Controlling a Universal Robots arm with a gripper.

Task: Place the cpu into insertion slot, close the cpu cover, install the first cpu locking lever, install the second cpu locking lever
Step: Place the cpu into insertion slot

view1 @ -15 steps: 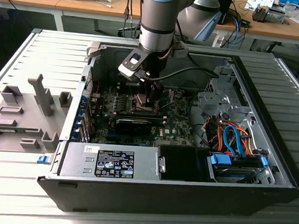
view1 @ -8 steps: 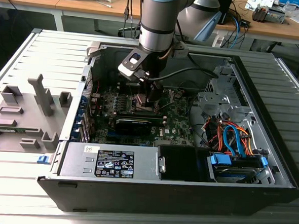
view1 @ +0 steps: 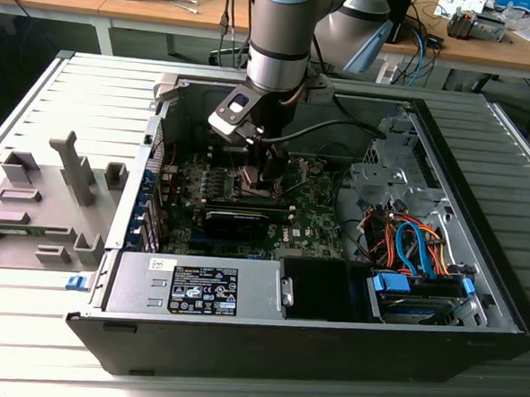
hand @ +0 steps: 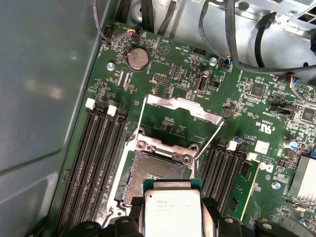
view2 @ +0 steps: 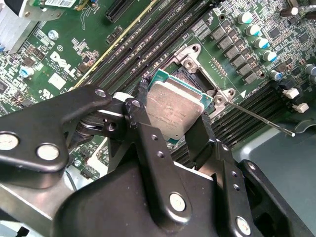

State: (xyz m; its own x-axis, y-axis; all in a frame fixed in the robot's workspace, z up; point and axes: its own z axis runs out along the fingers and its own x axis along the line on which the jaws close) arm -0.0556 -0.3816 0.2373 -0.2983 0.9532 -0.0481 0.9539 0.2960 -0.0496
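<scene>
Silver-grey cpu [view2: 175, 109] sits clamped between the jaws of the gripper [view2: 172, 118], close over the insertion slot [hand: 155, 171].

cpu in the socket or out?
Out. The gripper holds the cpu by its edges over the insertion slot, whose contact bed lies bare; the cpu cover stands open.

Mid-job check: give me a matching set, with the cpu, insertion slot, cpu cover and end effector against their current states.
Things:
1 cpu
2 insertion slot
3 cpu cover
4 end effector

States:
A swung open
B shut on the cpu
C empty, contacts exposed
D gripped, not yet seated

Pairs: 1-D, 2-C, 3-A, 4-B.
</scene>
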